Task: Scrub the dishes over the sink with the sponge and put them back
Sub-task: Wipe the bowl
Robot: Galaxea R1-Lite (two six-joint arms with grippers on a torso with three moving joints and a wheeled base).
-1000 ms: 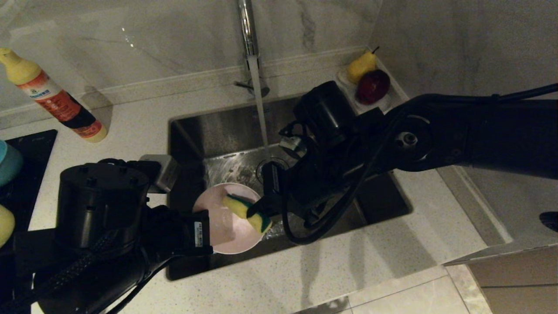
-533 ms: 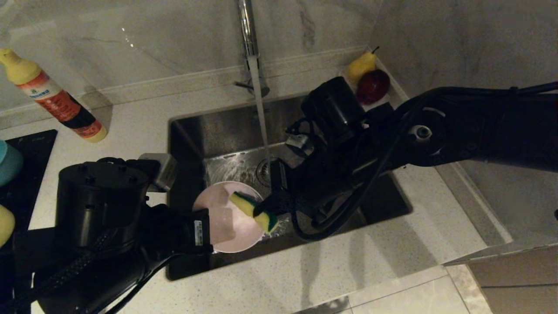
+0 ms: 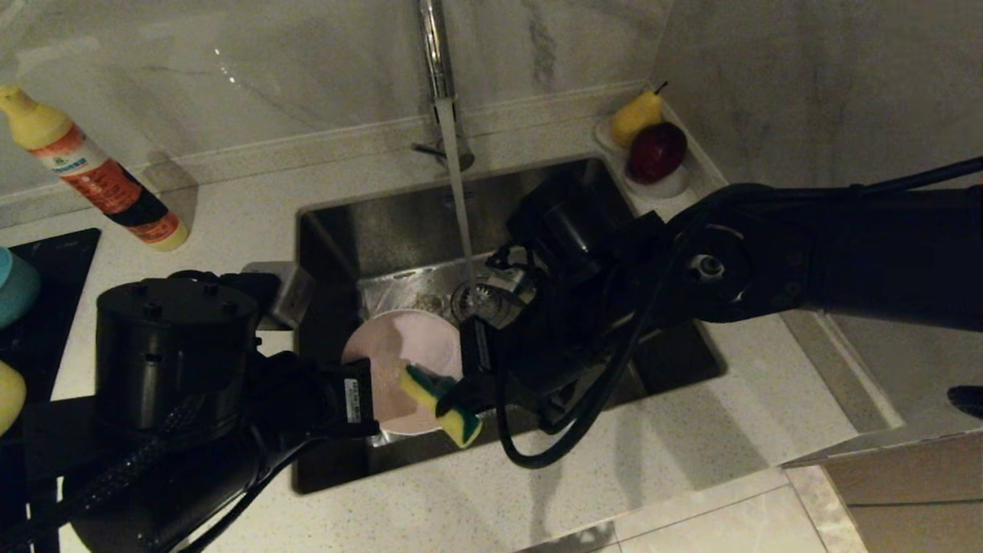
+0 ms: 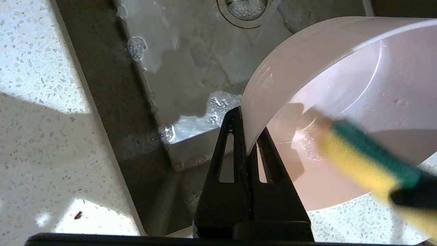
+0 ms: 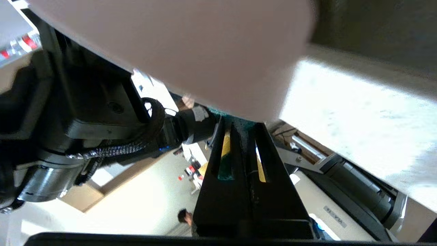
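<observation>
While your left fingers (image 3: 367,399) stay out of the scrubbing, they are clamped shut on the rim of the pink bowl (image 3: 411,353), one finger inside the wall and one outside, holding it tilted over the near part of the sink (image 3: 338,230). Your right fingers (image 3: 449,399) are closed on the sponge (image 3: 441,403), which sticks out past both sides of their tips and lies against the bowl's near rim, across the bowl from your left fingertips. By the look of it, you are in the scrubbing step on this bowl. Next, sweep the sponge across the bowl's inside without knocking it out of the thin rim grip.

Left of your left fingers, the blue bowl (image 3: 14,284) and yellow bowl (image 3: 9,393) sit at the desk's edge, only partly in view; whether they are washed you cannot tell. Beyond your fingers, water runs from the tap (image 3: 434,46) onto the drain (image 3: 480,296). Past your right arm, a white dish (image 3: 668,184) holds a pear (image 3: 636,115) and an apple (image 3: 656,152).
</observation>
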